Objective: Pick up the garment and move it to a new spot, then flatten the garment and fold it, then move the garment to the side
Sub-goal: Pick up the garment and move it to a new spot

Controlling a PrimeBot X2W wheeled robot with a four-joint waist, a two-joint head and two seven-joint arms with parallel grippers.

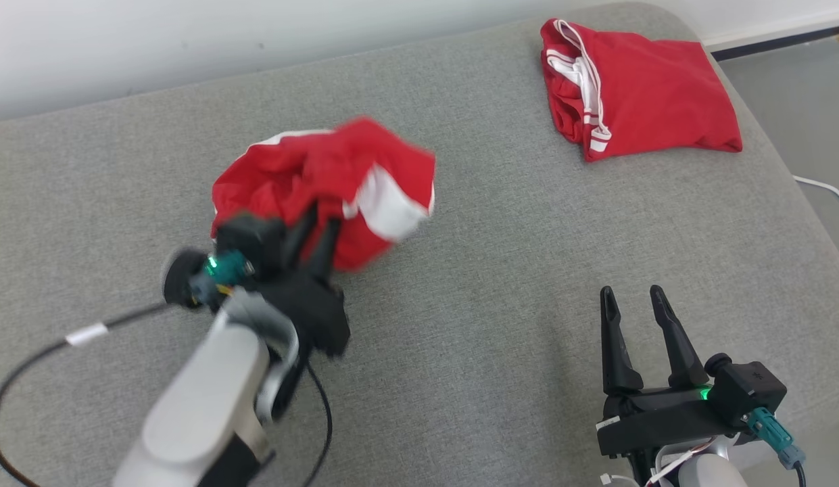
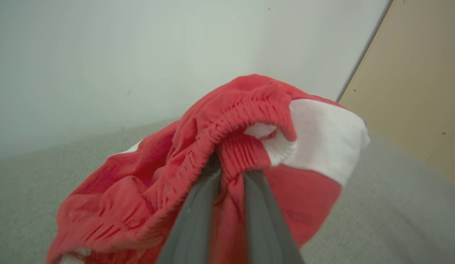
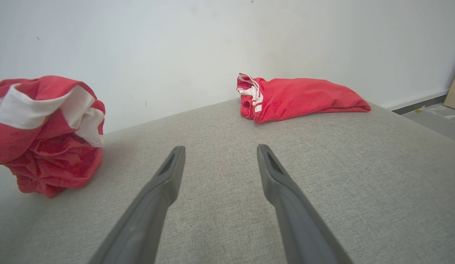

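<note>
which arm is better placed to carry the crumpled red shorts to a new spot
Left. The left gripper is shut on the crumpled red shorts at their elastic waistband. The right gripper is open and empty, over the bare grey cushion, apart from them.

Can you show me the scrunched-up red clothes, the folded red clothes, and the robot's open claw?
scrunched red garment point(image 1: 311, 169), head view, red upper folds.
folded red garment point(image 1: 662, 95), head view, flat red middle.
right gripper point(image 1: 630, 294), head view, midway between its spread fingertips.
</note>
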